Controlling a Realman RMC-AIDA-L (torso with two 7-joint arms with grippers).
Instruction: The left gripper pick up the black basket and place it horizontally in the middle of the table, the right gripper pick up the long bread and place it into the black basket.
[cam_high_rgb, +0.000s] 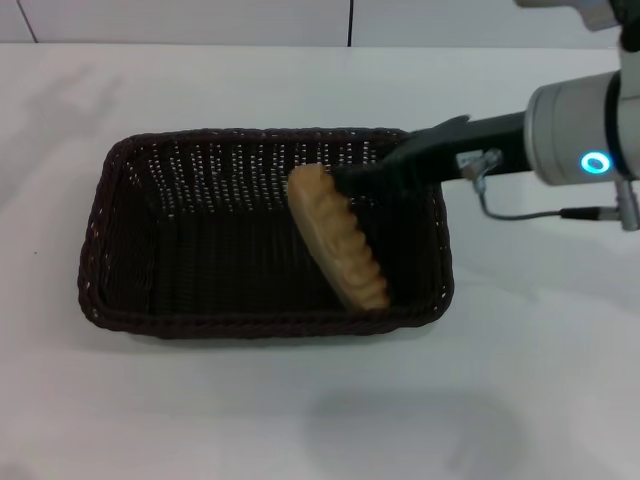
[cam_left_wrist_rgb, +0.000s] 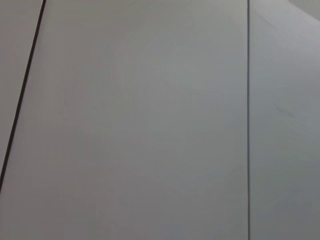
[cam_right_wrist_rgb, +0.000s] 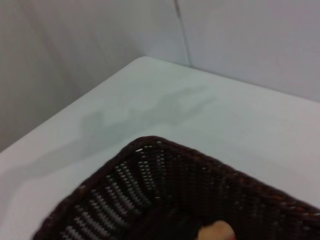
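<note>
While gripper-held, long bread (cam_high_rgb: 338, 238) inside black basket (cam_high_rgb: 120, 235)

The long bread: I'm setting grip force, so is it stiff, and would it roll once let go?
The long bread probably is fairly stiff: held at one end by the right gripper, it stays straight over the black basket. Its ridged top suggests a decent grip. Its flattish oblong shape seems likelier to flop flat than roll.
</note>
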